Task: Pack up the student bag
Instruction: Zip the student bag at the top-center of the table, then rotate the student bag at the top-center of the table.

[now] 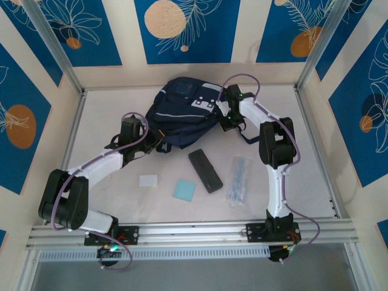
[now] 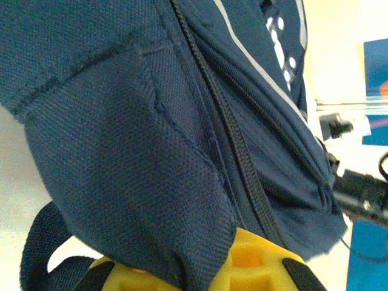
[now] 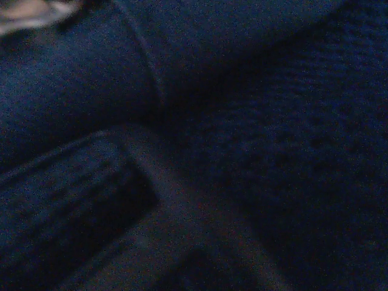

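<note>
Here the student bag (image 1: 182, 115) lies by the middle of the far edge of the table (image 1: 303, 182). The left gripper (image 1: 150, 136) is closed tight on the bag's blue cloth at its near left corner. The right gripper (image 1: 223, 120) is closed too, right up against the bag's right side; I cannot tell if it holds cloth.

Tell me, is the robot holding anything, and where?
The left end effector pinches the student bag by its side fabric. The right end effector is shut against the bag's other side; a grip cannot be told.
</note>
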You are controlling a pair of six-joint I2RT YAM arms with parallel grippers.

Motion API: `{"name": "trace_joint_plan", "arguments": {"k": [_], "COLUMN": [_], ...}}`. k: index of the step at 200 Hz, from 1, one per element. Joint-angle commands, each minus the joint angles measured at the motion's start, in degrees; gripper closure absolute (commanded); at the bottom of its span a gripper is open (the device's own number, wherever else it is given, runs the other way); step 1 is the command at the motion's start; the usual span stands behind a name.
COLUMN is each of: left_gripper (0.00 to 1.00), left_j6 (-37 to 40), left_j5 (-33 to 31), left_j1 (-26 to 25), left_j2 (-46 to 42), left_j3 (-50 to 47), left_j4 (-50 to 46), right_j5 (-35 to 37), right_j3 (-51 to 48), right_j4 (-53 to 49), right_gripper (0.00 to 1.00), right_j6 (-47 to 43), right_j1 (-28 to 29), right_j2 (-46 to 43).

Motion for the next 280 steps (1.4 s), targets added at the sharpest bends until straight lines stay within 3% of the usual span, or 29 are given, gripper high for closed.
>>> {"name": "trace_joint_plan", "arguments": {"k": [1, 22, 44, 63, 91, 120, 126, 138, 148, 159, 174, 203, 241, 267, 280], "left_gripper": [1.0, 1.0, 1.0, 1.0, 1.0, 1.0, 0.92, 0.6, 0.43, 0.35, 0.31, 0.29, 0.3, 0.42, 0.51], "left_j6": [4.9, 5.7, 6.6, 10.2, 16.7, 20.7, 21.2, 21.8, 23.5, 25.4, 27.2, 28.7, 27.2, 25.7, 26.1], "left_j5": [-4.1, -4.4, -4.5, -5.1, -6.5, -8.9, -9.3, -9.7, -10.4, -11.6, -13.6, -12.5, -4.0, 1.9, 1.7], "left_j1": [3.1, 4.1, 5.7, 7.1, 8.7, 13.0, 14.1, 15.6, 15.8, 15.6, 15.2, 12.9, 9.4, 8.6, 8.2], "left_j2": [-4.5, -4.4, -4.1, -3.0, 0.5, 5.5, 6.6, 8.2, 8.7, 8.1, 5.9, 0.4, 0.3, 6.0, 9.0], "left_j3": [0.9, 0.6, 0.3, 1.3, 3.9, 6.0, 7.0, 9.4, 11.8, 13.7, 14.4, 12.9, 10.8, 11.7, 12.1], "left_j4": [-4.4, -4.2, -3.4, -3.2, -4.1, -3.1, -3.6, -5.9, -8.9, -12.1, -15.0, -16.1, -11.0, -6.7, -5.7], "right_j5": [9.2, 3.1, 6.2, 4.3, 0.2, -6.7, -8.4, -11.5, -13.5, -15.2, -15.6, -17.5, -15.9, -10.8, -8.0], "right_j3": [9.1, 6.5, 0.6, -4.2, -12.9, -16.7, -16.8, -16.3, -15.2, -13.9, -12.7, -9.4, -2.6, -1.5, -1.7], "right_j4": [-0.8, 1.8, 4.4, 3.6, 4.2, 3.5, 3.7, 4.4, 4.9, 6.1, 9.3, 14.1, 14.6, 15.8, 16.1], "right_gripper": [1.0, 1.0, 1.0, 1.0, 0.69, 0.56, 0.54, 0.52, 0.51, 0.5, 0.51, 0.54, 0.56, 0.57, 0.56], "right_j6": [4.8, 6.9, 5.9, 5.6, 7.4, 10.8, 11.9, 14.5, 17.1, 19.8, 25.1, 31.9, 35.8, 38.1, 39.5], "right_j1": [-6.7, -5.7, -2.1, 0.7, 4.3, 5.9, 6.0, 6.2, 6.5, 7.0, 7.7, 9.2, 11.6, 12.7, 12.8], "right_j2": [1.3, -1.2, -4.2, -6.9, -13.2, -18.1, -18.8, -19.5, -19.4, -18.9, -18.0, -14.2, -6.8, -4.0, -3.0]}}
